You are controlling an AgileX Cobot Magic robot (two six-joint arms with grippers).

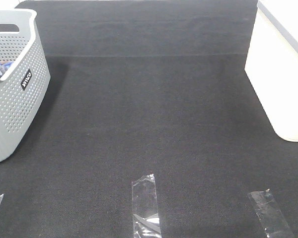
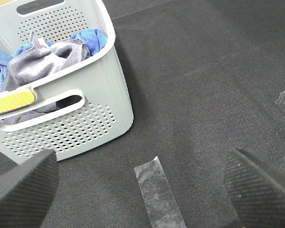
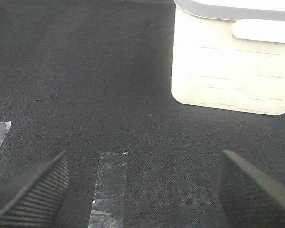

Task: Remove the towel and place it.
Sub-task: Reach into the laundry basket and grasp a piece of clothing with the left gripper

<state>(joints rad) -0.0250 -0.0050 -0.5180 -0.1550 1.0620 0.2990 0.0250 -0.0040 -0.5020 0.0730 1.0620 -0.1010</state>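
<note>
As I look through the left wrist camera, my left gripper (image 2: 140,159) stands wide open, its two ribbed fingers (image 2: 23,187) far apart and holding nothing, over the black mat (image 2: 204,95) and a strip of clear tape (image 2: 157,194). Just beyond that tape sits the grey perforated basket (image 2: 99,109), and the towel (image 2: 42,61) lies crumpled inside it, grey-lavender, pressed against a bright blue cloth (image 2: 88,38) that shows behind it. A yellow piece (image 2: 12,102) rests on the basket's near rim. On the other wrist view my right gripper (image 3: 142,154) is just as wide open and empty, over another tape strip (image 3: 108,190), with a white bin (image 3: 228,61) farther off on the mat. From the high camera, the basket (image 1: 15,99) stands at the mat's left edge and the white bin (image 1: 280,74) at the right, well apart.
</note>
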